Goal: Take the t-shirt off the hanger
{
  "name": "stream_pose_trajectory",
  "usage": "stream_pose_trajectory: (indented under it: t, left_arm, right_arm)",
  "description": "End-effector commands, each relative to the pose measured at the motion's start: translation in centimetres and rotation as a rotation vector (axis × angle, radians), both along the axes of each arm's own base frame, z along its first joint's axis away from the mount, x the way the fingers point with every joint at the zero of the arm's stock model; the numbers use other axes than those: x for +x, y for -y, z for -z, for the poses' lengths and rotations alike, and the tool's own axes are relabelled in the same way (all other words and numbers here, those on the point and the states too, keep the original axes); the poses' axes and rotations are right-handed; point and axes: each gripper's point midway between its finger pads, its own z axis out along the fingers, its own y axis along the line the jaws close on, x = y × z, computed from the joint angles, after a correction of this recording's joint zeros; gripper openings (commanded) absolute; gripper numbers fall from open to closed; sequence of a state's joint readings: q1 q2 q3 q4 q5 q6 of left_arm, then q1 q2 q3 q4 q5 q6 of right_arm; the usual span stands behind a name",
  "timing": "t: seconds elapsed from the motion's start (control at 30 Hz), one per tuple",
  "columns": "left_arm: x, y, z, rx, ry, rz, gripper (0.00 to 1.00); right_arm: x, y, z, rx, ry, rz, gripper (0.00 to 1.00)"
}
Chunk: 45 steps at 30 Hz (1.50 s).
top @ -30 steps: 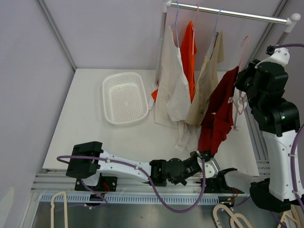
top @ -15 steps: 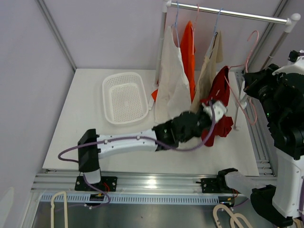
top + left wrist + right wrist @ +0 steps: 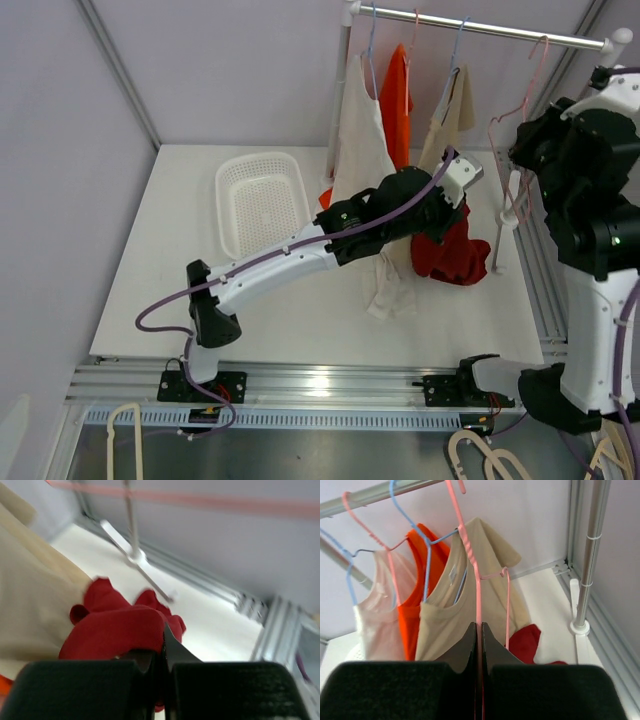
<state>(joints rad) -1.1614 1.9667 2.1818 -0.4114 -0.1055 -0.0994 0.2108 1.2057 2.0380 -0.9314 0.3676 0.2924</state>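
The dark red t-shirt (image 3: 455,248) hangs bunched from my left gripper (image 3: 452,200), which is shut on it above the table's right side. In the left wrist view the red cloth (image 3: 120,627) is pinched between the closed fingers. My right gripper (image 3: 527,150) is shut on a bare pink hanger (image 3: 518,140) and holds it up near the rail's right end. In the right wrist view the hanger's wire (image 3: 478,585) runs between the closed fingers. The red t-shirt (image 3: 525,642) hangs below, off the hanger.
A rail (image 3: 480,28) carries a cream, an orange (image 3: 397,95) and a beige shirt (image 3: 440,130) on hangers. A white basket (image 3: 262,205) sits on the table at the left. The rail's right post (image 3: 587,555) stands close to my right gripper.
My left gripper rose from the table's front edge with the shirt and pulled it off. The pink hanger went up with my right gripper and is now bare.
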Motion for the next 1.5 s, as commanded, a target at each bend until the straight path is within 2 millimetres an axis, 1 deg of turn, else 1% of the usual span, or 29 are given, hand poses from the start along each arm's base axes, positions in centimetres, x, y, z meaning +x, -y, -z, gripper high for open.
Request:
stream_pose_trajectory:
  t: [0.0, 0.1, 0.13, 0.23, 0.27, 0.33, 0.37, 0.4, 0.43, 0.47, 0.5, 0.53, 0.57, 0.63, 0.7, 0.73, 0.77, 0.8, 0.83, 0.87, 0.93, 1.0, 1.07, 1.17, 1.2, 1.23, 1.33, 1.37, 1.47]
  left_arm:
    - [-5.1, -3.4, -6.3, -0.089, -0.011, 0.121, 0.01]
    - [-7.5, -4.8, -7.5, -0.086, -0.019, 0.182, 0.01]
    - [-8.3, -5.8, -9.0, -0.11, -0.005, 0.197, 0.01]
    - [-10.0, -7.5, -10.8, -0.127, 0.012, 0.228, 0.01]
    - [-10.7, -8.7, -12.1, -0.151, 0.019, 0.234, 0.01]
    - [-11.1, -10.0, -13.8, -0.178, 0.029, 0.233, 0.01]
    - [-11.3, -10.9, -15.3, -0.204, 0.046, 0.227, 0.01]
    - [-11.4, -11.5, -15.3, -0.186, 0.043, 0.223, 0.01]
    - [-11.6, -12.7, -17.7, -0.229, 0.071, 0.216, 0.01]
    - [-11.4, -13.1, -17.9, -0.221, 0.083, 0.202, 0.01]
    - [-11.6, -14.2, -19.2, -0.241, 0.101, 0.19, 0.01]
    - [-11.6, -14.6, -19.7, -0.248, 0.111, 0.184, 0.01]
    - [-11.9, -16.0, -20.9, -0.277, 0.137, 0.18, 0.01]
    - [-11.4, -18.0, -23.2, -0.34, 0.177, 0.132, 0.01]
    - [-10.2, -21.4, -25.5, -0.405, 0.22, 0.052, 0.01]
    - [-9.6, -22.5, -26.5, -0.439, 0.238, 0.017, 0.01]
    - [-7.9, -24.3, -27.3, -0.46, 0.255, -0.056, 0.01]
    - [-7.2, -25.8, -28.0, -0.481, 0.264, -0.092, 0.01]
    - [-6.6, -26.5, -28.3, -0.502, 0.243, -0.107, 0.01]
    - [-5.0, -28.5, -28.9, -0.517, 0.26, -0.17, 0.01]
    - [-4.5, -29.9, -29.4, -0.529, 0.273, -0.186, 0.01]
    - [-2.9, -31.8, -29.8, -0.536, 0.313, -0.265, 0.01]
    - [-2.2, -33.8, -30.4, -0.547, 0.356, -0.332, 0.01]
    - [-1.1, -36.0, -31.5, -0.579, 0.434, -0.411, 0.01]
    - [-1.4, -36.8, -32.8, -0.619, 0.489, -0.426, 0.01]
    - [-0.3, -36.5, -32.0, -0.594, 0.497, -0.435, 0.01]
    - [1.3, -38.2, -33.1, -0.597, 0.542, -0.502, 0.01]
    - [2.8, -37.8, -32.6, -0.587, 0.524, -0.51, 0.01]
    - [4.5, -38.2, -32.5, -0.609, 0.505, -0.523, 0.01]
  right_arm:
    - [2.6, 1.2, -1.3, -0.053, 0.039, 0.052, 0.0]
    - [4.5, 2.0, -1.4, -0.047, 0.054, 0.065, 0.0]
    - [4.9, 1.9, -1.7, -0.039, 0.07, 0.05, 0.0]
    - [6.5, 2.2, -1.7, -0.041, 0.077, 0.05, 0.0]
    - [6.9, 2.3, -1.9, -0.043, 0.083, 0.05, 0.0]
    - [7.2, 2.2, -2.3, -0.045, 0.099, 0.048, 0.0]
    - [7.3, 2.3, -2.5, -0.05, 0.106, 0.049, 0.0]
    - [7.2, 2.3, -2.8, -0.051, 0.113, 0.049, 0.0]
    - [7.2, 2.3, -3.0, -0.05, 0.121, 0.05, 0.0]
    - [7.1, 2.3, -3.2, -0.051, 0.126, 0.053, 0.0]
    - [7.0, 2.5, -3.4, -0.053, 0.135, 0.059, 0.0]
    - [6.9, 2.7, -3.6, -0.057, 0.141, 0.065, 0.0]
    - [7.1, 3.0, -3.6, -0.065, 0.142, 0.079, 0.0]
    - [7.7, 3.6, -3.4, -0.071, 0.141, 0.096, 0.0]
    - [8.9, 3.8, -2.8, -0.068, 0.131, 0.092, 0.0]
    - [9.4, 4.3, -2.4, -0.068, 0.122, 0.098, 0.0]
    - [9.8, 4.1, -2.2, -0.065, 0.12, 0.086, 0.0]
    - [10.2, 3.8, -2.2, -0.06, 0.126, 0.071, 0.0]
    - [10.8, 3.7, -1.7, -0.059, 0.116, 0.068, 0.0]
    - [11.0, 5.0, -1.7, -0.062, 0.118, 0.096, 0.0]
    - [11.4, 5.2, -1.9, -0.07, 0.132, 0.1, 0.0]
    - [11.7, 5.8, -2.2, -0.07, 0.143, 0.114, 0.0]
    - [12.2, 6.0, -2.0, -0.065, 0.142, 0.113, 0.0]
    - [12.9, 6.4, -1.3, -0.058, 0.128, 0.106, 0.0]
    - [13.1, 6.7, -1.1, -0.056, 0.123, 0.111, 0.0]
    - [13.3, 6.7, -0.8, -0.054, 0.115, 0.109, 0.0]
    - [13.8, 6.9, 0.6, -0.049, 0.087, 0.106, 0.0]
    - [13.9, 6.9, 0.9, -0.047, 0.083, 0.104, 0.0]
    - [14.0, 7.2, 2.8, -0.045, 0.048, 0.109, 0.0]
